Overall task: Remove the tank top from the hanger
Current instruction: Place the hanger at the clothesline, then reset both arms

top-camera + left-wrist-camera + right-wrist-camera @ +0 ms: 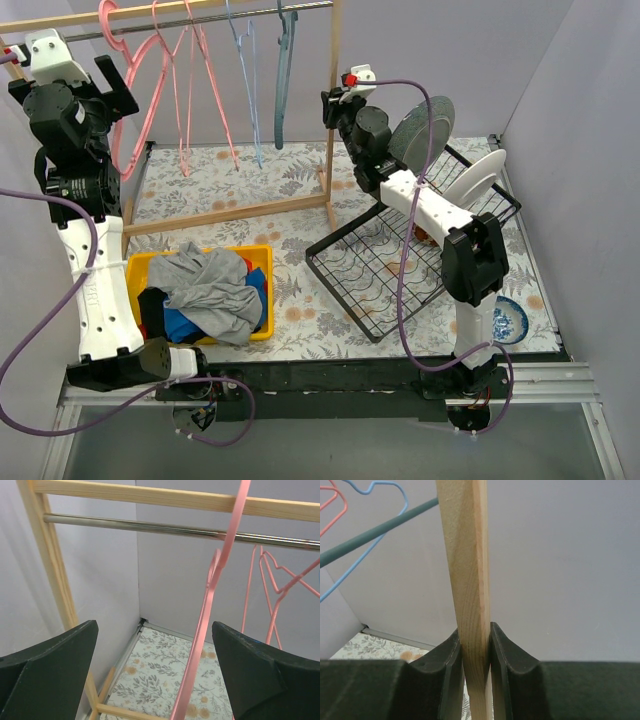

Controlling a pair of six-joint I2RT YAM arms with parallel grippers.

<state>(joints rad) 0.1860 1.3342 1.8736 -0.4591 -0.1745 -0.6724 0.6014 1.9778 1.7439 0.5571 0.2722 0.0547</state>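
While my right gripper (475, 640) clamps the wooden post (467, 555), my left gripper (155, 630) stands wide open around a bare pink hanger (207, 605); grey tank top (215, 285) lies below in yellow bin (135, 268); removal seemingly done.

The pink plastic hanger (200, 630) hangs bare from the metal rod (125, 524) near the left end of the rack, slightly tilted, and its thin frame runs down towards the table. The gray tank top (215, 290) lies crumpled in the yellow bin (258, 250), on top of blue and black clothes.
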